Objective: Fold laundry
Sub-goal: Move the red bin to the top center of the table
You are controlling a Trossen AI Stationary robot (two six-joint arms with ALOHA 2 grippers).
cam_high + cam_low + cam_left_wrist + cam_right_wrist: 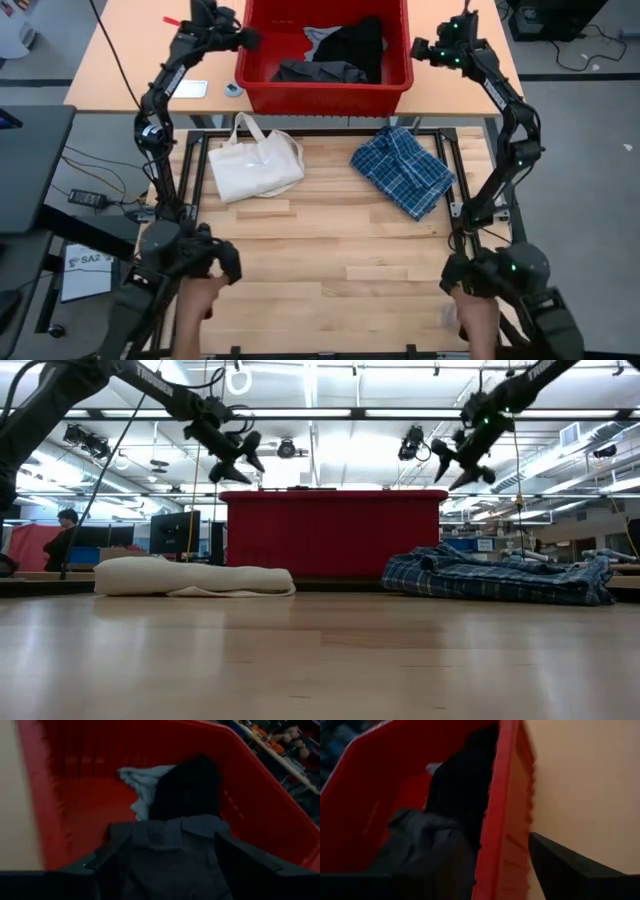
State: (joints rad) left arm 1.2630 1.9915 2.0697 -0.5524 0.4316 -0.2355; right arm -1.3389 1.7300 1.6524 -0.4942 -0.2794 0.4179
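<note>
while both claws hover open and empty, three garments [335, 50] in bin [262, 95], one plaid [402, 170] on the table

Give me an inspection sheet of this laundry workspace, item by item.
Surface: wooden table, front part bare.
Job's things: plaid garment folded on the table; black garment, dark grey garment and light grey T-shirt in the red bin.
Clutter: cream tote bag lying flat.
Grippers: left gripper open at the bin's left rim; right gripper open by its right rim.
Cables: on the floor, left.
Surroundings: person seated far behind.
</note>
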